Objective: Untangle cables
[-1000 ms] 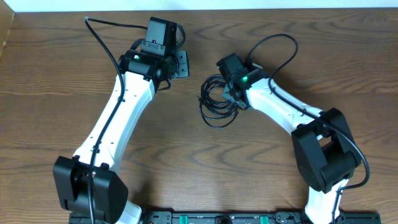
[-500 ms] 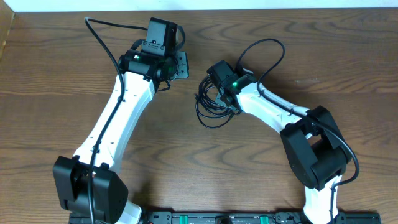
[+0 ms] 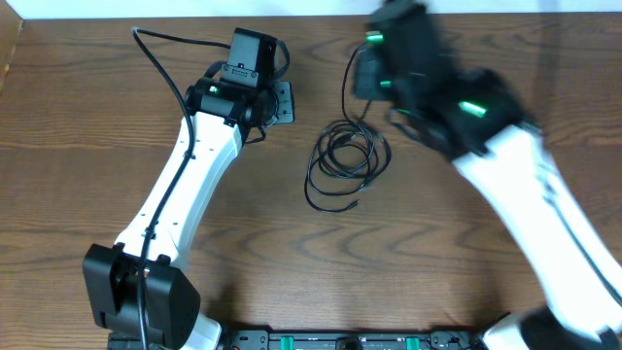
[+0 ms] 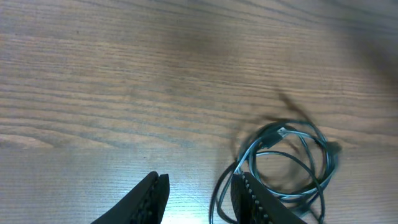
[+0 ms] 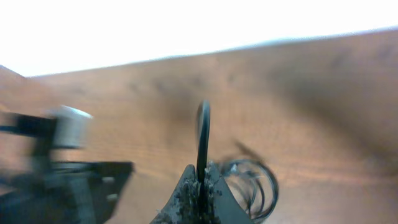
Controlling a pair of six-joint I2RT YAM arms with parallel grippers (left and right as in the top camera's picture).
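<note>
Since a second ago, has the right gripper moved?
Yes. The right gripper has swung up from the cables toward the table far edge, shut on one strand.

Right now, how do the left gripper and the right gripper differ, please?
The left gripper has its fingers apart, empty; the right gripper is shut on a strand of the cables. The left gripper hovers beside them; the right gripper is high above. Both wrist cameras show the cables.

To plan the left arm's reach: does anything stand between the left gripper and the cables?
Nothing visible does. Only bare table lies between the left gripper and the cables. The right gripper pinches one strand, off that path.
</note>
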